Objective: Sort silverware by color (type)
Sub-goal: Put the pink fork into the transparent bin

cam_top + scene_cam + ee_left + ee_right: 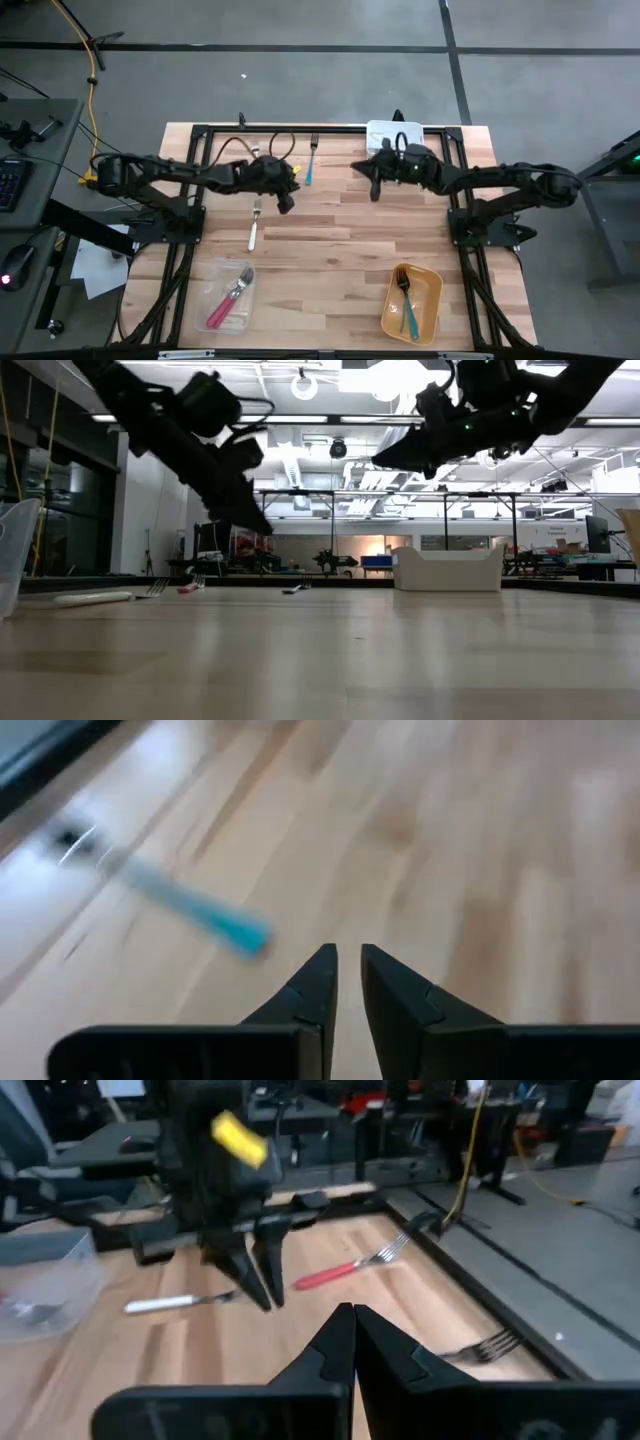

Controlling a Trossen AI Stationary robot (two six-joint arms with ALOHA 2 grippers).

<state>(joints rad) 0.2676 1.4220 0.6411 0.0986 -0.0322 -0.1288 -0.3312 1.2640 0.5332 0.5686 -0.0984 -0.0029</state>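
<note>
The wooden table (pixel 330 240) runs pale and planked under both arms, framed by a black rail; around it lies grey floor. In the low view the room behind is a long workshop with ceiling lights and benches, and the arms are only dark shapes against that glare.

Much is hard to read. The red-handled fork (pixel 345 1267) shows in the right wrist view, yet from above it is hidden under the left arm. The clear container (pixel 228 296) holds pink-handled pieces, too small to count. The yellow container (pixel 412 303) holds a teal-handled fork with another utensil beside it. A white container (pixel 393 133) sits at the far edge, partly covered by the right arm.

The white-handled fork (pixel 254 227) lies on bare wood just in front of the left gripper (pixel 286 203), long axis running near to far, tines away from the front edge. The teal-handled fork (pixel 311 160) lies the same way near the far rail, between the two arms.

The left gripper hangs above the table, its fingers (pixel 318 982) close together with a thin gap, holding nothing. The right gripper (pixel 376 189) hovers mid-table — fingers pressed together, empty.
</note>
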